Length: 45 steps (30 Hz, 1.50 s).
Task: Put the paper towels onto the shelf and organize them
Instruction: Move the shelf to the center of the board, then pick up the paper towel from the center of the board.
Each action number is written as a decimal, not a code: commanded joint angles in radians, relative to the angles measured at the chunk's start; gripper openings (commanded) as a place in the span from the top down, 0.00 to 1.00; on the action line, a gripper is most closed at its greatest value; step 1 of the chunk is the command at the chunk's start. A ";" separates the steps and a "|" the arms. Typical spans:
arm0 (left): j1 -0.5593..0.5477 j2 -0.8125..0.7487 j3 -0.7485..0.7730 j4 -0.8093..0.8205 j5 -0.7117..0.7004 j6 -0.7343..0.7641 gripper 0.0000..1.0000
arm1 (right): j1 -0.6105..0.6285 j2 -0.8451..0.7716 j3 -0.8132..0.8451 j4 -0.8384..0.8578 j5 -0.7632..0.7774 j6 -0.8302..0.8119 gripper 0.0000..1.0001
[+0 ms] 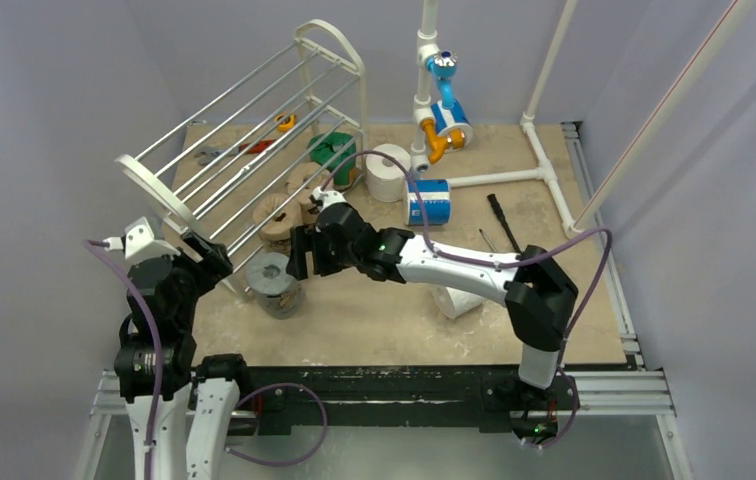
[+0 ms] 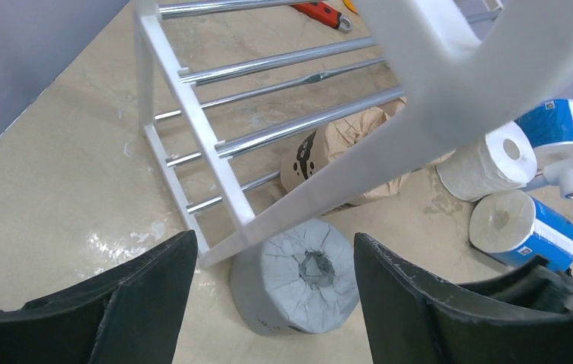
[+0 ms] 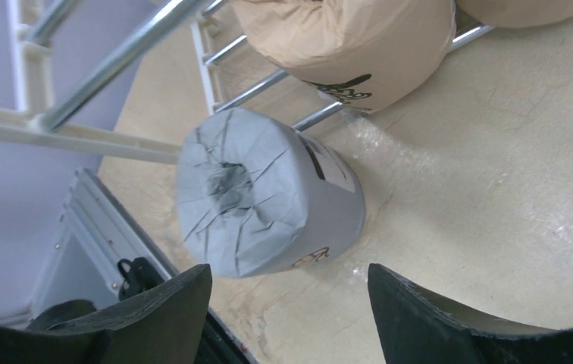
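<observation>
Black fingers frame each wrist view: the left hand (image 2: 274, 254) and right hand (image 3: 289, 277) both gape wide, holding nothing. Below them the grey roll (image 3: 268, 197) stands on end on the tabletop (image 3: 496, 189), against the shelf (image 2: 215, 163), perhaps touching its end frame. The right hand should straddle the roll squarely, clear of the frame, before closing.

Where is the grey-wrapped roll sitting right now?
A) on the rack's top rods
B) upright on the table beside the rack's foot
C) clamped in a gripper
B: the grey roll stands on end on the table, beside the shelf end frame.
</observation>
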 commanded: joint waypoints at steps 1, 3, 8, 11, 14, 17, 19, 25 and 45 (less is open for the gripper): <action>-0.004 0.051 -0.032 0.182 0.043 0.082 0.27 | 0.004 -0.108 -0.054 0.069 -0.021 -0.036 0.24; -0.004 0.063 -0.041 0.218 0.041 0.093 0.29 | 0.004 -0.143 -0.093 0.077 -0.024 -0.045 0.24; -0.004 0.076 -0.063 0.287 0.078 0.122 0.36 | 0.004 -0.255 -0.215 0.114 -0.025 -0.039 0.24; -0.004 0.075 -0.078 0.295 0.135 0.121 0.44 | 0.004 -0.326 -0.260 0.096 0.007 -0.042 0.24; -0.005 0.058 -0.109 0.311 0.198 0.097 0.51 | 0.004 -0.375 -0.279 0.080 0.047 -0.059 0.23; -0.005 0.047 -0.130 0.313 0.230 0.066 0.59 | 0.003 -0.405 -0.273 0.056 0.081 -0.078 0.23; -0.004 0.044 -0.139 0.312 0.254 0.049 0.62 | 0.004 -0.414 -0.271 0.046 0.104 -0.086 0.23; -0.005 0.031 -0.151 0.309 0.302 0.000 0.68 | 0.002 -0.406 -0.269 0.028 0.133 -0.080 0.22; -0.292 0.041 -0.169 0.322 0.191 -0.141 0.70 | 0.004 -0.246 -0.167 -0.029 0.091 0.038 0.17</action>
